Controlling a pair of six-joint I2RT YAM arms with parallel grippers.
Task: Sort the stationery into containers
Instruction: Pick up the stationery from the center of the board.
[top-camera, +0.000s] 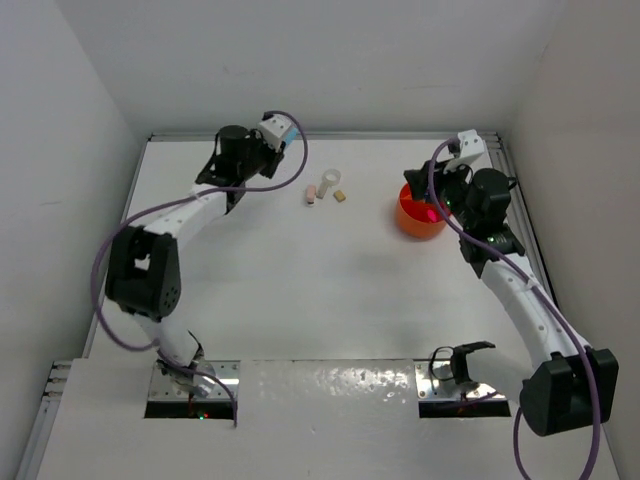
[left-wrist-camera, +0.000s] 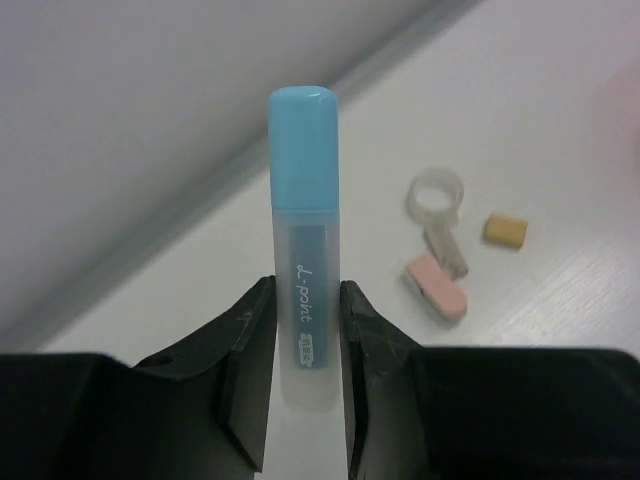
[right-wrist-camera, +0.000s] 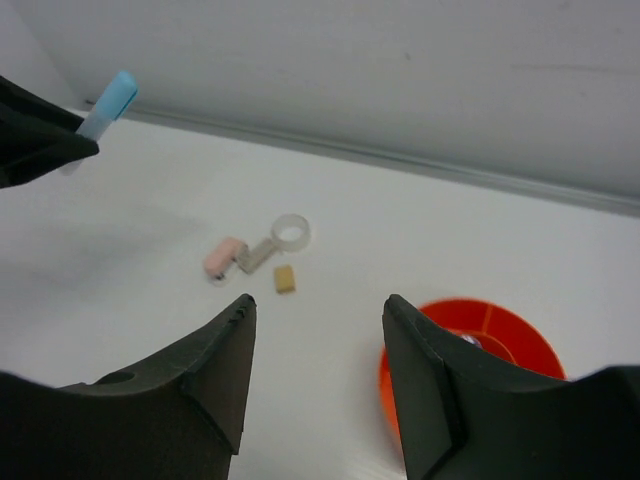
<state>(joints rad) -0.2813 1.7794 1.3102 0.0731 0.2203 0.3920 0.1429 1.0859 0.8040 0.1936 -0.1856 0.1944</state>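
Observation:
My left gripper (left-wrist-camera: 305, 297) is shut on a frosted tube with a pastel blue cap (left-wrist-camera: 303, 150), which it holds upright above the table near the back wall (top-camera: 291, 131). A clear ring (left-wrist-camera: 437, 192), a grey piece (left-wrist-camera: 447, 250), a pink piece (left-wrist-camera: 436, 285) and a tan block (left-wrist-camera: 506, 229) lie together on the table to its right. The round orange tub (right-wrist-camera: 500, 325) with inner dividers stands at the back right (top-camera: 405, 215). My right gripper (right-wrist-camera: 318, 305) hangs open and empty beside it (top-camera: 441, 198).
White walls close the table at the back and on both sides. A metal rail (right-wrist-camera: 400, 160) runs along the foot of the back wall. A small pale item (right-wrist-camera: 470, 341) lies in one tub compartment.

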